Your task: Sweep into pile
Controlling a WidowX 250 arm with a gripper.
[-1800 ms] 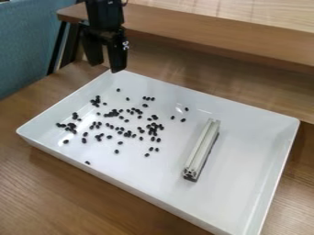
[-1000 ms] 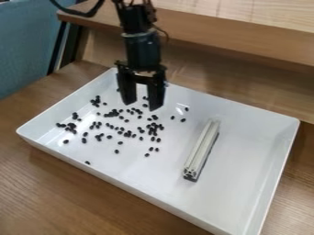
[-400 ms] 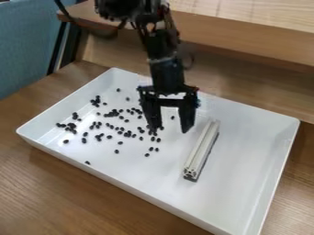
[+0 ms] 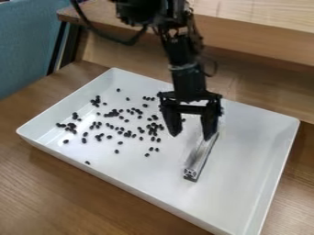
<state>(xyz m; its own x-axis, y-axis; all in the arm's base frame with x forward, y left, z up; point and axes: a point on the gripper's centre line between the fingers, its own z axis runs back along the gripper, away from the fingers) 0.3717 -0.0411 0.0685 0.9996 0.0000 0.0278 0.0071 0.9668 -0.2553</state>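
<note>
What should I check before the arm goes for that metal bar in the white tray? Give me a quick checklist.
1. Gripper open for a grasp: ok, its two fingers stand apart.
2. Bar lying inside the tray: ok.
3. Beans out from under the gripper: cannot tell, a few lie near the finger on the picture's left.
4. Fingers on both sides of the bar: cannot tell, one overlaps its far end in this view.
5. Fingertips low enough to grip: cannot tell from this angle.
</note>
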